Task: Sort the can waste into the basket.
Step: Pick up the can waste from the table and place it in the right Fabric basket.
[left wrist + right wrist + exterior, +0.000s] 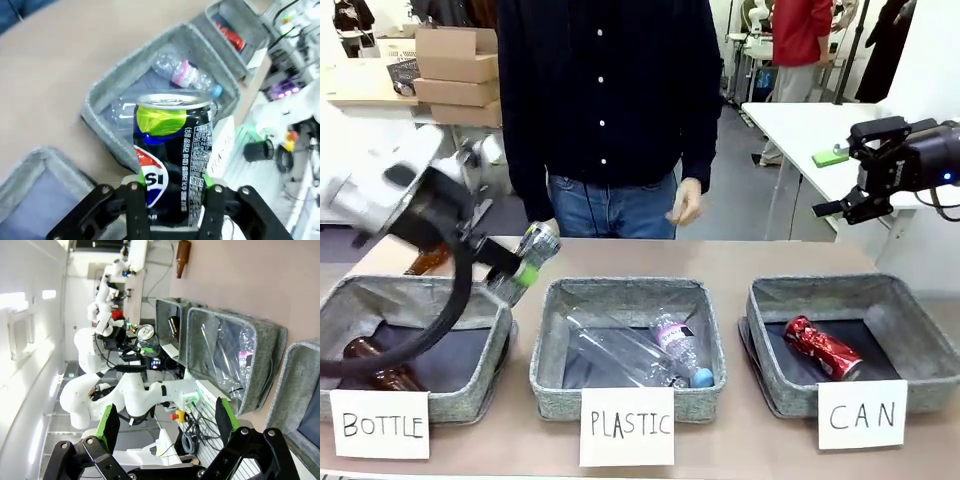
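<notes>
Your left gripper [172, 186] has its fingers clamped tight on the black can [172, 145]. It's up in the air over the worktop [720, 255], btw the BOTTLE basket [420, 288] & the PLASTIC basket [625, 287]. The red can [822, 348] lies inside the CAN basket [850, 286]. Your right gripper [165, 422] hangs up high, fingers wide apart.

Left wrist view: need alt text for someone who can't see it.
The left end effector grips a black can with white and green print between its green pads, above the table. Beyond it sits a grey basket of clear plastic bottles, and farther off another basket holding a red can.
</notes>
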